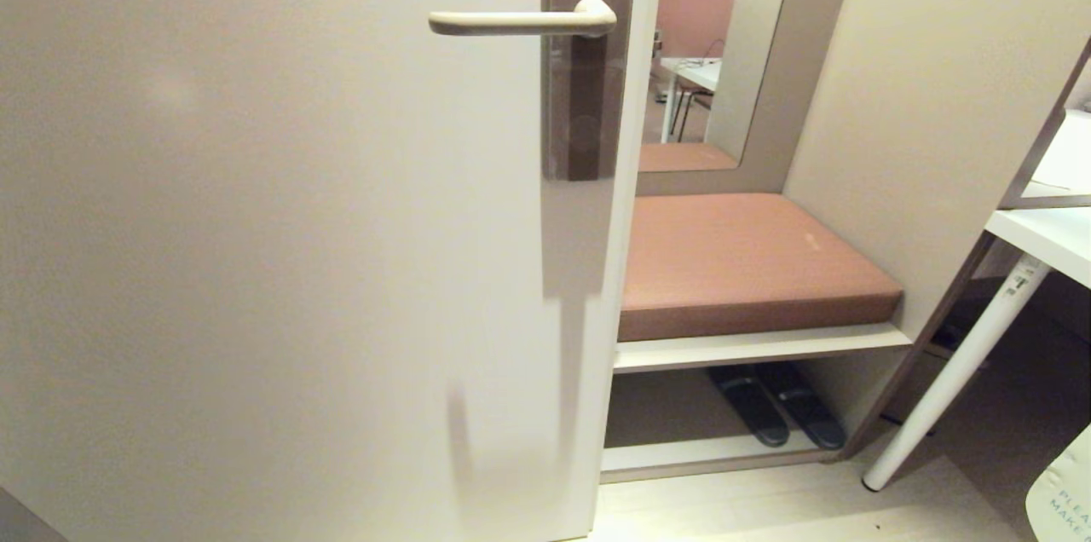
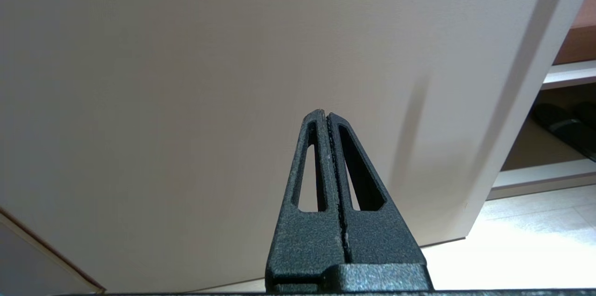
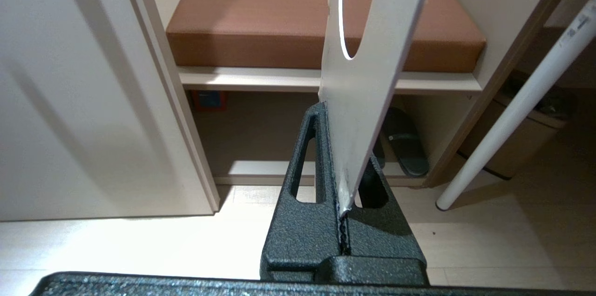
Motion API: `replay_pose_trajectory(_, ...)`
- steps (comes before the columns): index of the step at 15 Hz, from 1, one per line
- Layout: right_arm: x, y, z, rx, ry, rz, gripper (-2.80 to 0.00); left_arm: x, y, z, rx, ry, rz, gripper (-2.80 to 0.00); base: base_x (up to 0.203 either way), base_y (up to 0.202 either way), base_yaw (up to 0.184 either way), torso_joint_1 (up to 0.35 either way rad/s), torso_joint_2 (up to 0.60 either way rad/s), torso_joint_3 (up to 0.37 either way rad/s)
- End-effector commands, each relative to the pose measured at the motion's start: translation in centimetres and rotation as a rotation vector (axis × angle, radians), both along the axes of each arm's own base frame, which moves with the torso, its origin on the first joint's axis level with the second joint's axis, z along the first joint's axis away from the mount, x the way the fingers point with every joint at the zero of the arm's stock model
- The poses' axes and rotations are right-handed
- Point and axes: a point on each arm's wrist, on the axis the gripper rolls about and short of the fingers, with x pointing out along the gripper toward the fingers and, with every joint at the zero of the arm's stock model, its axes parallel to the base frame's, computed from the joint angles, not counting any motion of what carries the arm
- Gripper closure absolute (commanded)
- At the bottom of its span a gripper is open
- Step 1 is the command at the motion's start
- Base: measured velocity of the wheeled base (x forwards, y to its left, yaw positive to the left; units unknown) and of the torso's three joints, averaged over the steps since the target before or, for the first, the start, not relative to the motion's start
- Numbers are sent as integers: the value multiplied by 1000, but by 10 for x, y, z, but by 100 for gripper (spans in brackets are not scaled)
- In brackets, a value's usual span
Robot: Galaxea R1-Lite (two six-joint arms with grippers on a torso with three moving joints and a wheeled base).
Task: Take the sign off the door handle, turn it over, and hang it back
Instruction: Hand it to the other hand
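The door handle (image 1: 522,20) is bare, sticking out level from its brownish plate on the pale door (image 1: 256,227). The sign (image 3: 372,54) is off it, clamped by one end between the fingers of the right end effector (image 3: 336,114); its white face shows low at the right edge of the head view (image 1: 1065,491), above the floor (image 1: 810,508) and near a white table leg (image 1: 955,371). The left end effector (image 2: 327,117) is closed on nothing, low in front of the door. Past the door's edge lie a brown bench cushion (image 1: 750,261) and dark slippers (image 1: 776,414) underneath.
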Motion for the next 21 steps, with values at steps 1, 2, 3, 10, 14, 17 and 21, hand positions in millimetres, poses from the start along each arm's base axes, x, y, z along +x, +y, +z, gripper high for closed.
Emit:
replay_pose_trajectory(1, -12, 0, -19, 3, -48, -3, 0, 0, 0, 0, 0, 1, 0, 0, 0, 0, 0, 0, 0, 0)
replay_pose_trajectory(2, -14, 0, -24, 4, -59, -3, 0, 0, 0, 0, 0, 1, 0, 0, 0, 0, 0, 0, 0, 0)
replay_pose_trajectory(3, -17, 0, -31, 3, -65, -2, 0, 0, 0, 0, 0, 1, 0, 0, 0, 0, 0, 0, 0, 0)
replay_pose_trajectory(10, -26, 0, -44, 2, -95, -4, 0, 0, 0, 0, 0, 1, 0, 0, 0, 0, 0, 0, 0, 0)
replay_pose_trajectory(14, -32, 0, -45, 3, -161, -8, 0, 0, 0, 0, 0, 1, 0, 0, 0, 0, 0, 0, 0, 0)
replay_pose_trajectory(17, -33, 0, -45, 9, -178, -12, 0, 0, 0, 0, 0, 1, 0, 0, 0, 0, 0, 0, 0, 0)
replay_pose_trajectory(21, -33, 0, -45, 11, -178, -12, 0, 0, 0, 0, 0, 1, 0, 0, 0, 0, 0, 0, 0, 0)
